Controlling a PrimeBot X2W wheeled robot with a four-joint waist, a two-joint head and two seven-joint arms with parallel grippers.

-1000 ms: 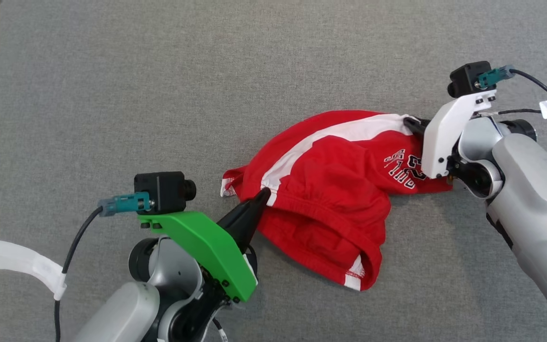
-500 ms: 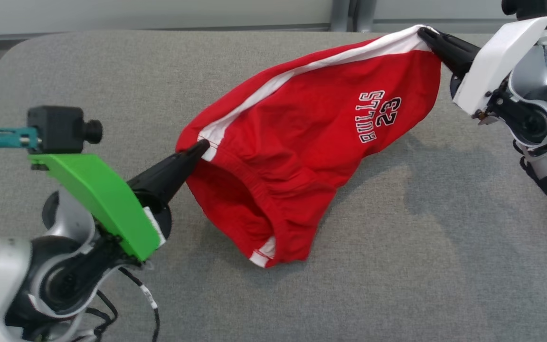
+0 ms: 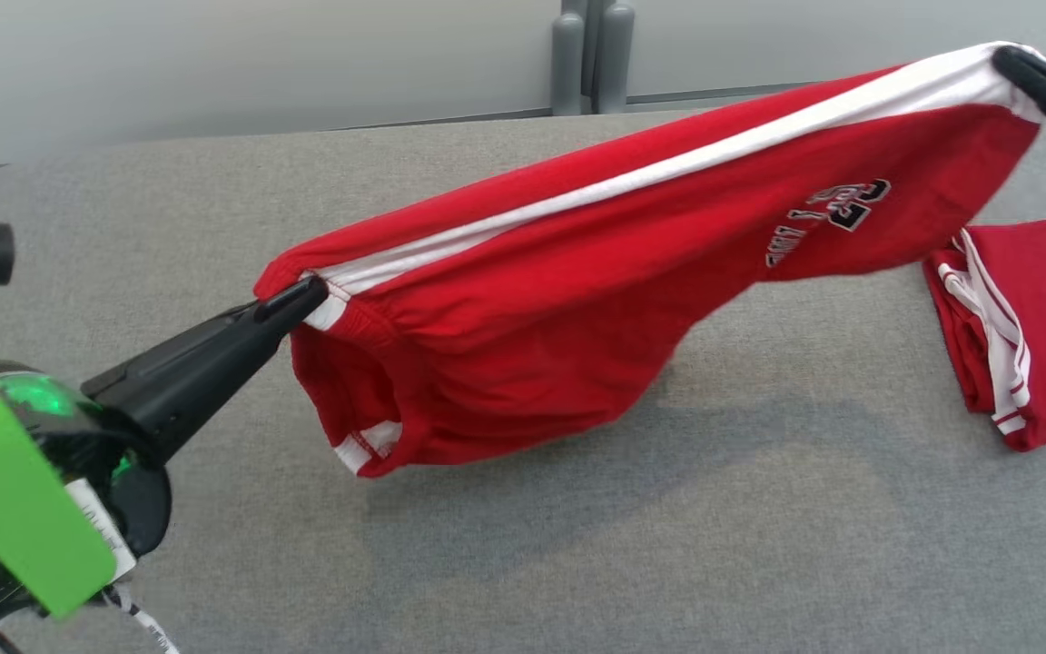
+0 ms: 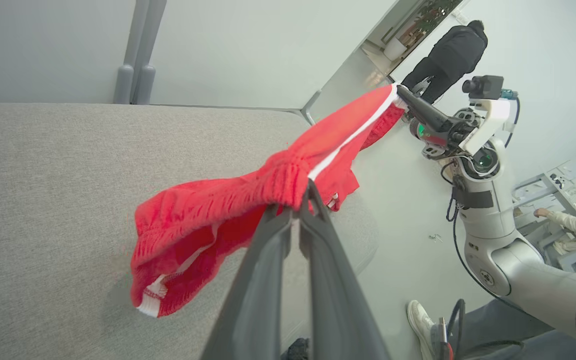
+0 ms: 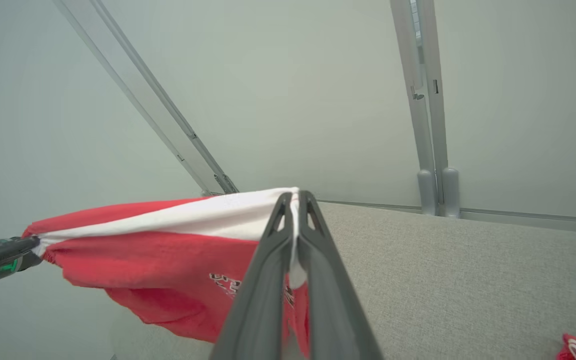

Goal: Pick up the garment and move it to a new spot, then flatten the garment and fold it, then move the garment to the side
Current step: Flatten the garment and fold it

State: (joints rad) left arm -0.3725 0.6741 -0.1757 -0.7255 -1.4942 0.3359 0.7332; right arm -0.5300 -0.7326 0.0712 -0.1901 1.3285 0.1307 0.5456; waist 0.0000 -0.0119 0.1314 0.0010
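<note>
Red shorts (image 3: 532, 336) are up off the grey padded table (image 3: 759, 509) right now, strung out between both grippers like a little hammock. The left gripper (image 3: 299, 296) has its two dark fingers pinched together on the gathered, elastic-looking end, right where the white side stripe (image 3: 623, 186) starts. The right gripper (image 3: 1011, 60) is clamped tight on the other end of that same stripe, sitting about as high as the left one but farther back. The rest of the fabric sags below the line between them. The lowest bit hangs under and just past the left gripper's tips, close to the table, and I honestly can't tell if it's touching. The black-and-white lettering (image 3: 836, 209) sits nearer the right gripper. Below the right gripper there's another red garment (image 3: 1031, 327) lying folded on the table, apart from the shorts. In the left wrist view a person in dark clothes (image 4: 450, 50) stands way off behind the right arm.
</note>
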